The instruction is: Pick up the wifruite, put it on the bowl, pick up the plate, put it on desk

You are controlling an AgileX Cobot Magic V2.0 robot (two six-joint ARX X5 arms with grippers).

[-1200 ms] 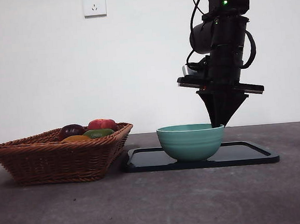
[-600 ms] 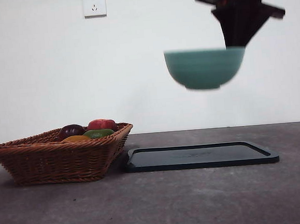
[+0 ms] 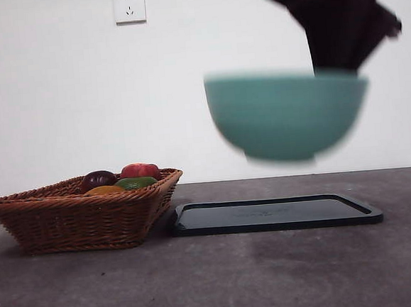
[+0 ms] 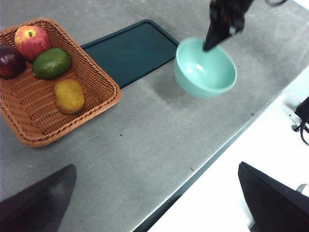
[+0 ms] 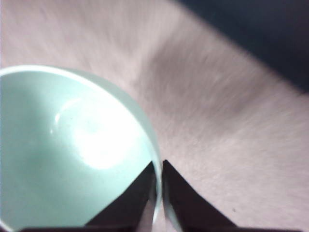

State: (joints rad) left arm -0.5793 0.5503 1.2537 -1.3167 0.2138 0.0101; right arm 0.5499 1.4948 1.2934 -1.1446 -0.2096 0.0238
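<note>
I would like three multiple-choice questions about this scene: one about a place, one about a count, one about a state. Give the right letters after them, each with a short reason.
1. Where is the bowl?
A. on the tray
B. in the air, held above the desk
C. in the basket

2. How many fruits lie in the basket?
A. two
B. four
C. six

3. What is the right gripper doing?
A. pinching the bowl's rim
B. hanging open over the basket
C. holding a fruit

Answers:
1 B: the front view shows the bowl clear above the black tray and the desk.
2 B: the left wrist view shows a red apple, a dark purple fruit, a green fruit and the wifruite.
3 A: its two jaws close on the rim, one on either side.
</note>
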